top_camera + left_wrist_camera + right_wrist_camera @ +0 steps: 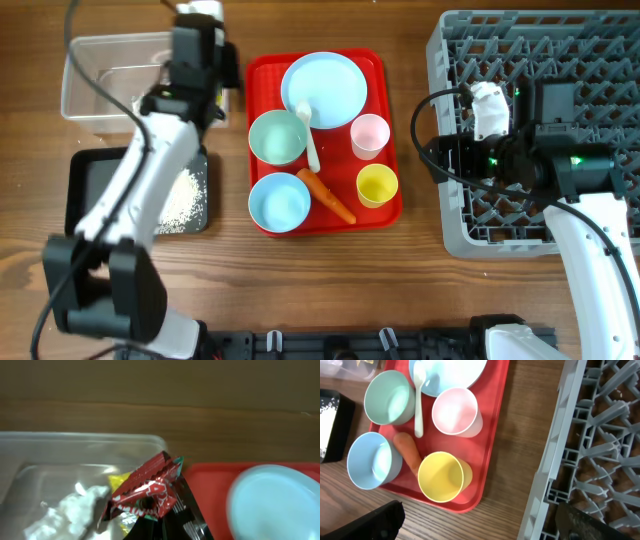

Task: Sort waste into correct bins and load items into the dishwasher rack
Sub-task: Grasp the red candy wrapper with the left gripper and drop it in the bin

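- Red-foil wrapper (145,489): in the left wrist view I see it crumpled and pinched at the tip of my left gripper (155,502). The dark fingers (186,516) are closed tight on it.
- The wrapper hangs over the corner of the clear tub (75,437) nearest the red tray (210,474). I cannot tell whether it touches the tub.
- Inside the tub, crumpled white tissue (65,512) lies at the lower left. A yellow wrapper (120,481) shows just behind the red one.
- From overhead, the left arm reaches to the tub's right end, and the wrist hides the jaws there.
- My right gripper (479,507) is spread as wide as it goes and holds nothing. One finger shows at each bottom corner of its wrist view.
- That gripper sits over the left edge of the dishwasher rack (560,40), between the rack and the red tray.
- The carrot (325,195) lies on the red tray between the blue bowl (279,201) and the yellow cup (377,184), well apart from both grippers.
- Also on the tray are the teal bowl (277,137), pink cup (369,135), pale blue plate (323,85) and white spoon (309,135).
- The black tray (85,175) sits in front of the tub, with rice grains (185,195) scattered in it.
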### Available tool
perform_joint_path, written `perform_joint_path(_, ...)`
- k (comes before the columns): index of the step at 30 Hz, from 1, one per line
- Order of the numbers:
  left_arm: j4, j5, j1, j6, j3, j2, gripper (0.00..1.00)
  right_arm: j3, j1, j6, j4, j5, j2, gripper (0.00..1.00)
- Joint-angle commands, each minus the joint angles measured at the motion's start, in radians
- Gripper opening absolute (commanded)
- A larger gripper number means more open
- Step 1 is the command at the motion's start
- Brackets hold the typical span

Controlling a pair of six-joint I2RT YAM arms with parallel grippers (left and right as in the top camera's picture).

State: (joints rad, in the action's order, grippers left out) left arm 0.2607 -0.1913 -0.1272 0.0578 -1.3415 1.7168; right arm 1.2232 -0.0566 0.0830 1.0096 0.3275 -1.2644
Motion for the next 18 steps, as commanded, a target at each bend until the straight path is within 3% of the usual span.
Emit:
perform_joint_path(1,-0.065,0.072,0.116,-0.015,-0.002,0.119,0.11,-0.006,-0.004,-0.008,0.001,-0.014,-0.009,1.0)
perform_joint_path(2,-0.079,0.073,0.135,-0.015,-0.002,0.15,0.32,-0.006,-0.004,-0.008,0.0,-0.014,-0.009,1.0)
perform_joint_path(3,-0.092,0.072,0.149,-0.01,-0.002,0.178,0.63,-0.006,-0.004,-0.008,0.0,-0.014,-0.009,1.0)
perform_joint_path(5,-0.092,0.071,0.159,0.003,-0.002,0.198,1.0,-0.006,-0.004,-0.013,0.0,-0.014,-0.009,1.0)
perform_joint_path(12,-0.032,0.072,0.088,0.002,-0.01,0.069,1.0,-0.006,-0.004,-0.015,0.001,-0.014,-0.009,1.0)
perform_joint_path(18,0.352,0.234,-0.142,0.002,-0.01,-0.092,0.99,-0.006,-0.004,-0.015,-0.001,-0.014,-0.009,1.0)
